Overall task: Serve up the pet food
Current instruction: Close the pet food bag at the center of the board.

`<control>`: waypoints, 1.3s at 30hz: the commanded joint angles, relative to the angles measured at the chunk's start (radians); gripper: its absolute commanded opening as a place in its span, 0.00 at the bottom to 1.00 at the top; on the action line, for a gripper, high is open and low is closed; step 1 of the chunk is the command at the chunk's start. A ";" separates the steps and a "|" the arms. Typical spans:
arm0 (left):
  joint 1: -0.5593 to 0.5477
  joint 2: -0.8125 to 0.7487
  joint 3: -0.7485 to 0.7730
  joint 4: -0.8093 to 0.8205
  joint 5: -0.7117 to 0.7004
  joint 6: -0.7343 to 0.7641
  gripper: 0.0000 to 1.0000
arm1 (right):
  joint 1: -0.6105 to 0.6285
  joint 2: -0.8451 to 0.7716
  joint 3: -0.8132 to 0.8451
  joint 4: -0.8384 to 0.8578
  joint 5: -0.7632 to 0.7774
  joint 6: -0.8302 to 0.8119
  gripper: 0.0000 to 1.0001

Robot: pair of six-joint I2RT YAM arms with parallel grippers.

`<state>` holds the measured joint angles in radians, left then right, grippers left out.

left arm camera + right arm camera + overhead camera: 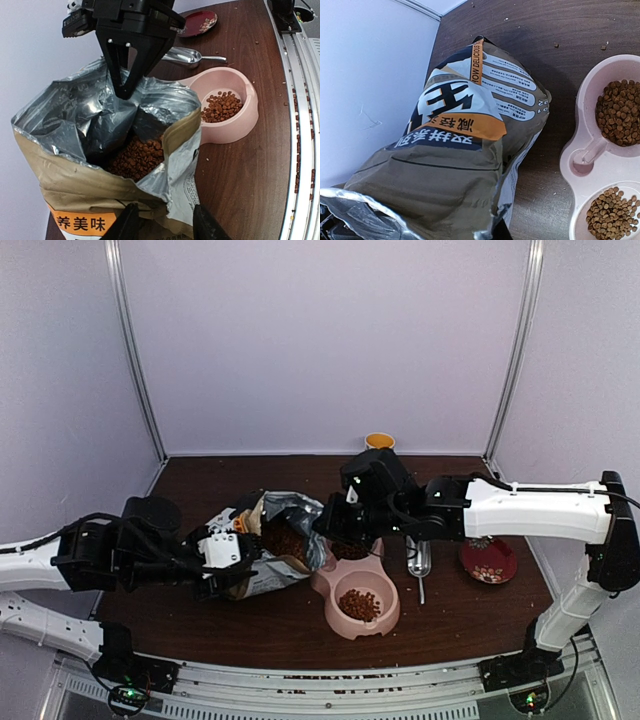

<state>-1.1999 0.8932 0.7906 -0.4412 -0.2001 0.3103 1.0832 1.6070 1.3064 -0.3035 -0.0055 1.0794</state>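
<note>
1. Pet food (619, 112) lies in both wells of the pink double bowl (235, 132), a modest heap in each, so the serving looks largely done.
2. More of it sits deep in the open bag (455, 150), at about 10 o'clock from the bowl in the top view.
3. What is left, by my judgement, is a top-up at most, then putting the bag down.
4. It shows as small, round, reddish-brown dry pellets, matte and loose. A few strays dot the table (240, 190).
5. The right gripper (125, 92) has its fingers together, pinching the bag's foil rim.
6. The left gripper (165, 225) has its fingers apart at the bag's side, a little below its open mouth. I cannot tell whether they press on it.
</note>
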 commanded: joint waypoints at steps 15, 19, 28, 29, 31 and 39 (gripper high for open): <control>-0.045 0.001 -0.019 0.060 -0.085 0.062 0.26 | 0.012 -0.069 0.080 0.176 -0.011 0.006 0.00; -0.065 0.010 -0.018 0.055 -0.102 0.062 0.28 | 0.013 -0.060 0.110 0.159 -0.008 0.001 0.00; -0.076 0.053 0.024 0.042 -0.196 0.045 0.28 | 0.012 -0.058 0.114 0.162 -0.010 0.003 0.00; -0.078 0.045 0.026 0.047 -0.196 0.043 0.29 | 0.012 -0.058 0.109 0.166 -0.011 0.004 0.00; -0.083 0.025 0.025 0.056 -0.203 0.045 0.32 | 0.012 -0.056 0.104 0.171 -0.011 0.005 0.00; -0.199 0.010 0.026 0.083 -0.336 0.114 0.39 | 0.013 -0.048 0.121 0.165 -0.010 0.004 0.00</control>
<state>-1.3708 0.8917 0.7929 -0.4129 -0.4549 0.3912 1.0870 1.6073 1.3403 -0.2947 -0.0151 1.0843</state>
